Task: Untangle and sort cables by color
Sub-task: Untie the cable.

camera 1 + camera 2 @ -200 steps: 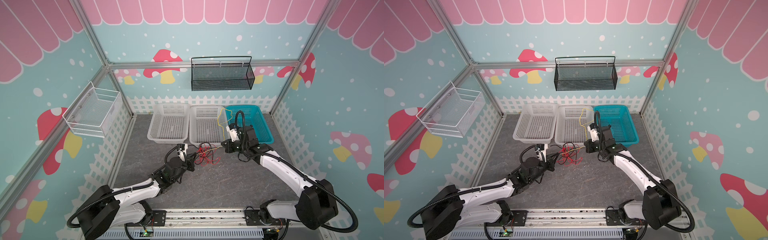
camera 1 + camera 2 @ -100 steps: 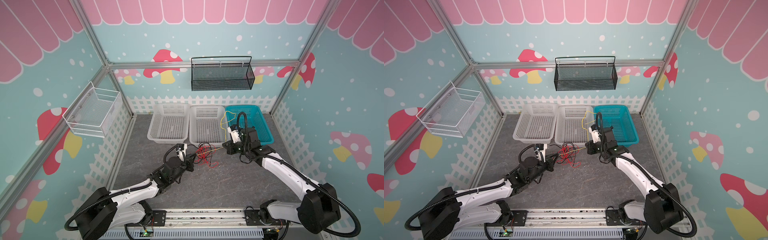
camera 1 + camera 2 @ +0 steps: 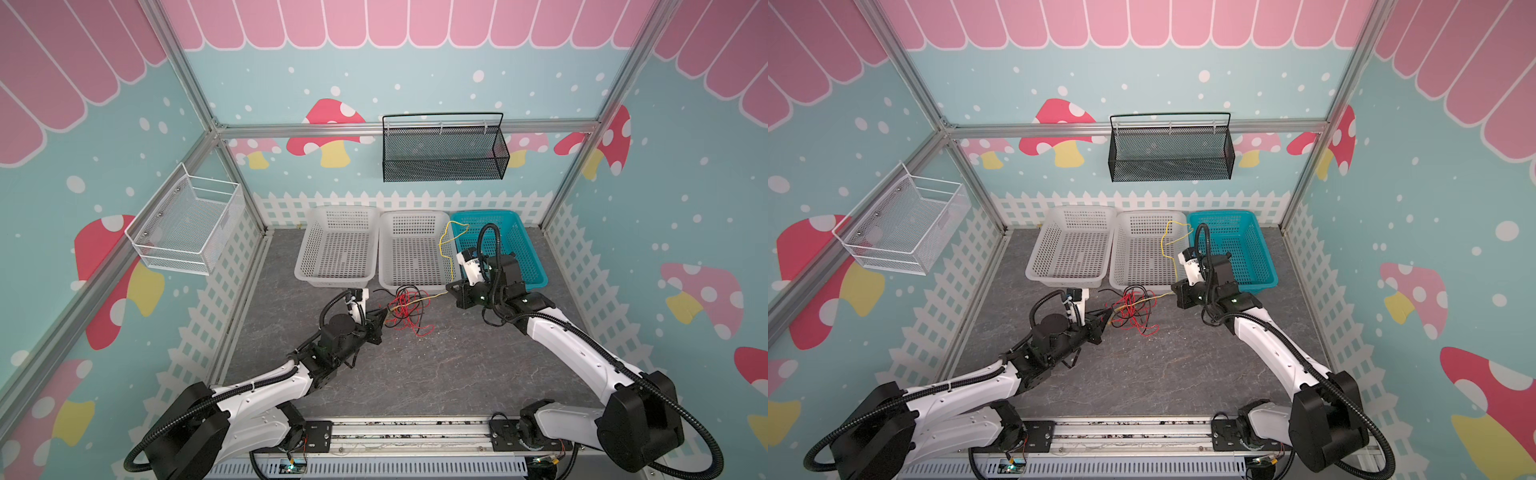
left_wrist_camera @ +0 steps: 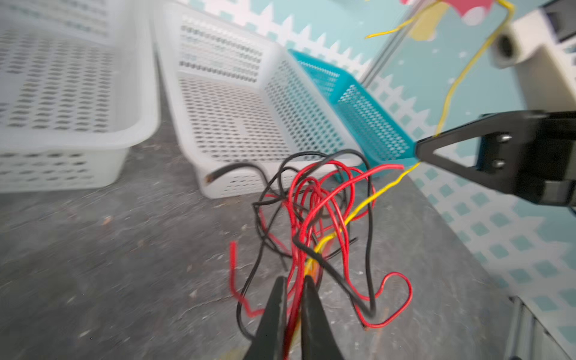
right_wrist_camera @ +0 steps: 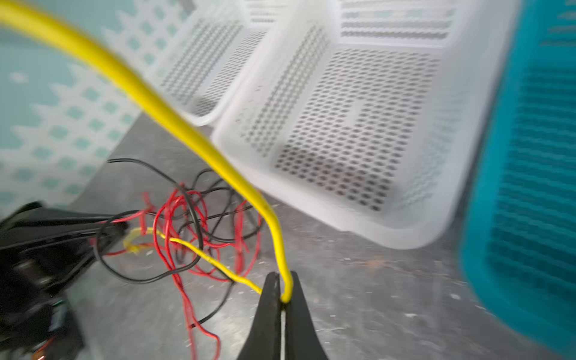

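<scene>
Three baskets (image 3: 332, 279), yellow cable (image 3: 443, 245) looped above middle basket (image 3: 415, 214), clamped by right gripper (image 5: 282, 299), left gripper (image 4: 294, 282) at tangle (image 3: 405, 307), hold unclear

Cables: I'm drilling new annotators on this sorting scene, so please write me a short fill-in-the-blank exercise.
1. The right pincer is shut on the ____ cable.
2. The tangle mixes red, yellow and ____ strands.
3. In a row with the teal basket stand ____ white baskets.
Missing words: yellow; black; two.
</scene>
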Motion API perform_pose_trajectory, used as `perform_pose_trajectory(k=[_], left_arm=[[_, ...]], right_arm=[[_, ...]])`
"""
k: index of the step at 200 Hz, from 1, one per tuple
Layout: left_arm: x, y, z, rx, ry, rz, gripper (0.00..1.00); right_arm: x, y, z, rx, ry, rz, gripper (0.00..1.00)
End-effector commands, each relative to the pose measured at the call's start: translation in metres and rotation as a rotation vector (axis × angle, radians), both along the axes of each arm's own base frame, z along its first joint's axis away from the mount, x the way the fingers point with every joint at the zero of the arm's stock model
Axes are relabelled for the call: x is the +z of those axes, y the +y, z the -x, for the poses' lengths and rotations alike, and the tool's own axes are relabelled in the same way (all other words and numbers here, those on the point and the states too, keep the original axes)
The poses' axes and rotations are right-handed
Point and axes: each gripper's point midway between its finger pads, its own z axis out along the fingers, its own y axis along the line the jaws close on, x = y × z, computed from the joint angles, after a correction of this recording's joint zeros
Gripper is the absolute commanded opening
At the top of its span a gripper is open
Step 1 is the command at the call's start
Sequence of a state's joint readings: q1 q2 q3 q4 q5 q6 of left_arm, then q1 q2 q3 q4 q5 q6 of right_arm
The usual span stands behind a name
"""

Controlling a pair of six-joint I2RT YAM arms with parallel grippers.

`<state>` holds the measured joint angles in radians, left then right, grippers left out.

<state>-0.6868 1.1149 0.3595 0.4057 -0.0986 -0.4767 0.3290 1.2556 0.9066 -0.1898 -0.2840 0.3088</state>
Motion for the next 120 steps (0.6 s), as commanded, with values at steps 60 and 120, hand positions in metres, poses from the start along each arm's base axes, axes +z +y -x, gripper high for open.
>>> perform_pose_trajectory(k=[60, 120], left_arm=[[-0.046, 0.042, 0.005, 0.116, 0.102, -0.180, 0.29], [-0.024, 0.011, -0.003, 0.044, 0.041, -0.140, 0.48]], right_arm=[[0.010, -0.020, -0.024, -0.111, -0.127, 0.114, 0.00], [0.018, 0.002, -0.019, -0.031, -0.143, 0.104, 0.00]])
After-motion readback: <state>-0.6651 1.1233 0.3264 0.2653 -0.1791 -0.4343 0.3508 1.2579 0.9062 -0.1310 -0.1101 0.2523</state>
